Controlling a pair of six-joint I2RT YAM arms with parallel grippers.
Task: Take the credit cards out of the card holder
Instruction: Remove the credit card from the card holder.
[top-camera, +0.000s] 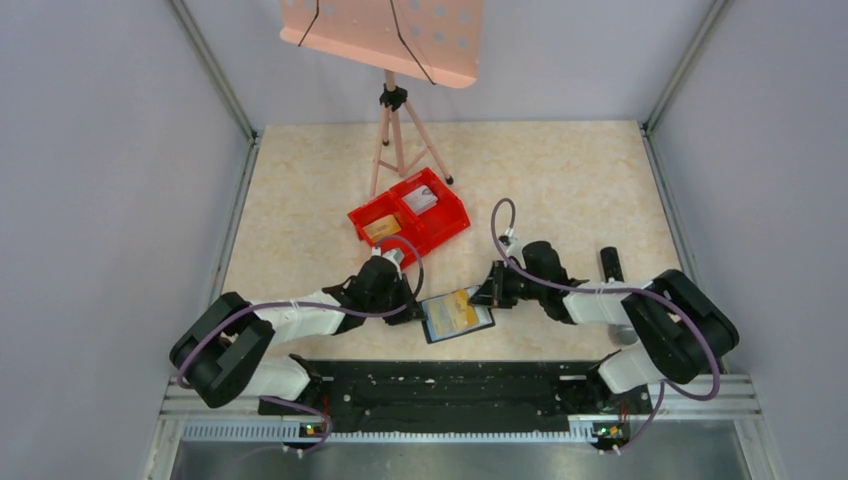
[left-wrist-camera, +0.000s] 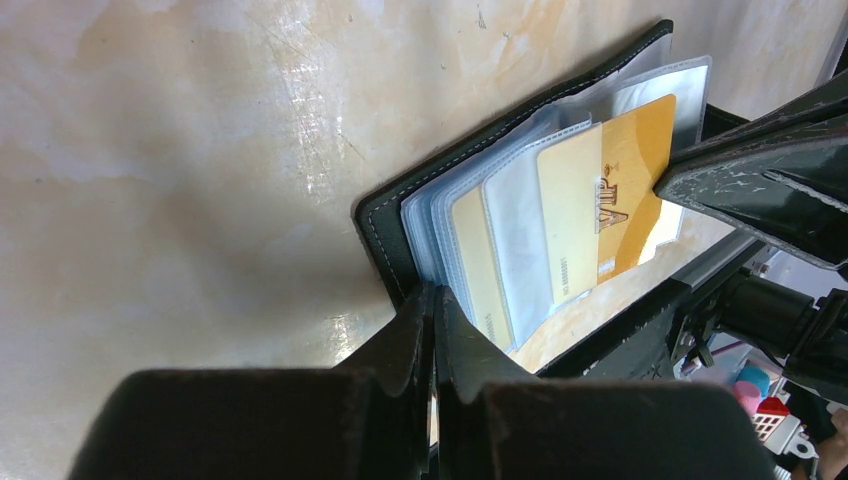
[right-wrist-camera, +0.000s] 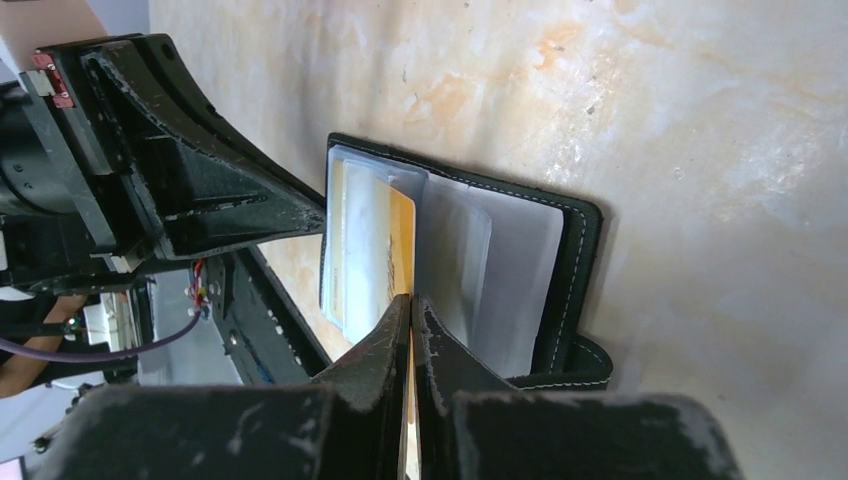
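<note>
My R end effector (right-wrist-camera: 411, 305) pinches the gold credit card (right-wrist-camera: 400, 240), my L end effector (left-wrist-camera: 433, 300) clamps the card holder (right-wrist-camera: 575, 265); if L grip slips, holder could drag w/ it.

on the table (top-camera: 580, 180), the card holder (top-camera: 457, 316) lies between left hand (top-camera: 415, 311) and right hand (top-camera: 482, 297), bin (top-camera: 445, 232) behind it.

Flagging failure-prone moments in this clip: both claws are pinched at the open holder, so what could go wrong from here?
1. The right claw pinches the gold card by a thin edge; it may slip free.
2. The left claw grips the card holder only at one edge, so the holder could drag along with the card.
</note>
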